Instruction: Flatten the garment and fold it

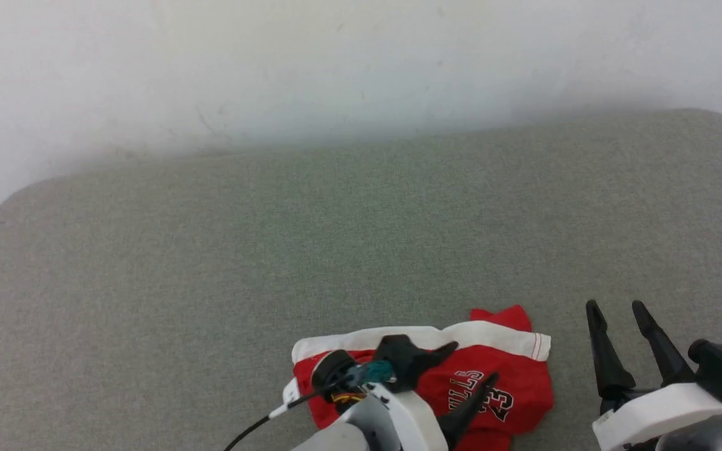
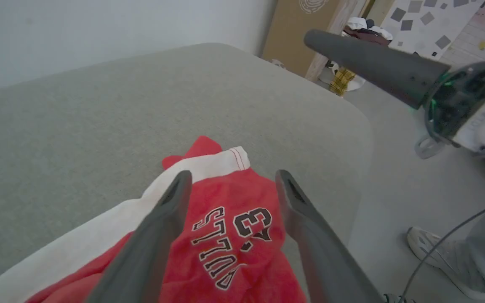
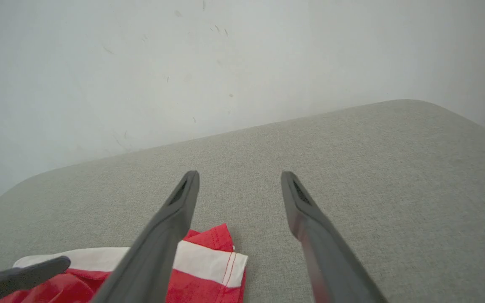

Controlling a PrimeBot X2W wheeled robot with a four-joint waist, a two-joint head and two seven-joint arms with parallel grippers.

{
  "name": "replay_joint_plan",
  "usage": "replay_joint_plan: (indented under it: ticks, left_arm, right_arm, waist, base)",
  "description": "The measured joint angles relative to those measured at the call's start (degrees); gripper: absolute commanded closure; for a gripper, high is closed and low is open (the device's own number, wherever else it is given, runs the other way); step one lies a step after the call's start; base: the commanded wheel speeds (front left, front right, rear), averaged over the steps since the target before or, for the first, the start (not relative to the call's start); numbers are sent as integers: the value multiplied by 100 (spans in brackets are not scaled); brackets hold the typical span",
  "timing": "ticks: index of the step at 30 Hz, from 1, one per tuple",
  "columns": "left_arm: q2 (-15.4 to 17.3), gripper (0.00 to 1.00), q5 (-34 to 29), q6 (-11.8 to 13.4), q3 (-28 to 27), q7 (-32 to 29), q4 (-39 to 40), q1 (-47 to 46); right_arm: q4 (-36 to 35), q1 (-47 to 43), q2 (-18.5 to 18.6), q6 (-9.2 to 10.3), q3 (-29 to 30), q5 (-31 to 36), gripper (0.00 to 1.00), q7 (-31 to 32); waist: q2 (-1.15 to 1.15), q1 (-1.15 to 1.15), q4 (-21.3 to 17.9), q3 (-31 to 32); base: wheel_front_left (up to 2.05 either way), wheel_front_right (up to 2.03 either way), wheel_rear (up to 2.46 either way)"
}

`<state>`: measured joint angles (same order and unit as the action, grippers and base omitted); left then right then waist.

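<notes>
The left gripper (image 1: 474, 361) hid much of the crumpled red Bulls shorts (image 1: 527, 376), whose near part ran off the head view's bottom. Its fingers were clear of the cloth. Its jaws stood wide apart over the "23", holding nothing. The shorts lay at the grey upholstered surface's (image 1: 336, 238) near edge. Just right of them, the right gripper (image 1: 616, 307) hung spread and empty over bare fabric. A person's shoe (image 2: 427, 248) stood on the floor off the right edge.
</notes>
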<state>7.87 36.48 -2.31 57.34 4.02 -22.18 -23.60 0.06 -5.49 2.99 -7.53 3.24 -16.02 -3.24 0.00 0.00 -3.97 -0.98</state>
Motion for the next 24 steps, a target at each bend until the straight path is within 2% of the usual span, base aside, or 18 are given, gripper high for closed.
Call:
replay_joint_plan:
  ticks: [6, 11, 14, 18, 24]
  left_arm:
    - [322, 0, -1, 610, -704, 875, 649, 337]
    - [642, 0, -38, 1096, -1539, 1053, 935, 537]
    - [711, 0, -157, 1315, -2162, 1071, 1190, 761]
    - [768, 0, -454, 1456, -3030, 1071, 1515, 1184]
    - [856, 0, -861, 1470, -4146, 1071, 1656, 1831]
  right_arm:
    - [-123, -217, -1, 0, 129, 55, 0, 110]
    - [-183, -297, 1, 0, 180, 62, 0, 155]
    - [-207, -321, -1, 0, 172, 64, 0, 169]
    - [-249, -374, -1, 0, 183, 94, 0, 171]
    - [-283, -391, -1, 0, 247, 94, 0, 214]
  waist:
    - [0, -1, 129, 183]
    - [0, -1, 284, 272]
    - [0, 0, 360, 300]
    - [0, 0, 441, 303]
    - [0, 0, 534, 232]
  base:
    - [0, 0, 0]
    - [0, 0, 0]
    - [0, 0, 0]
    - [0, 0, 0]
    - [0, 0, 0]
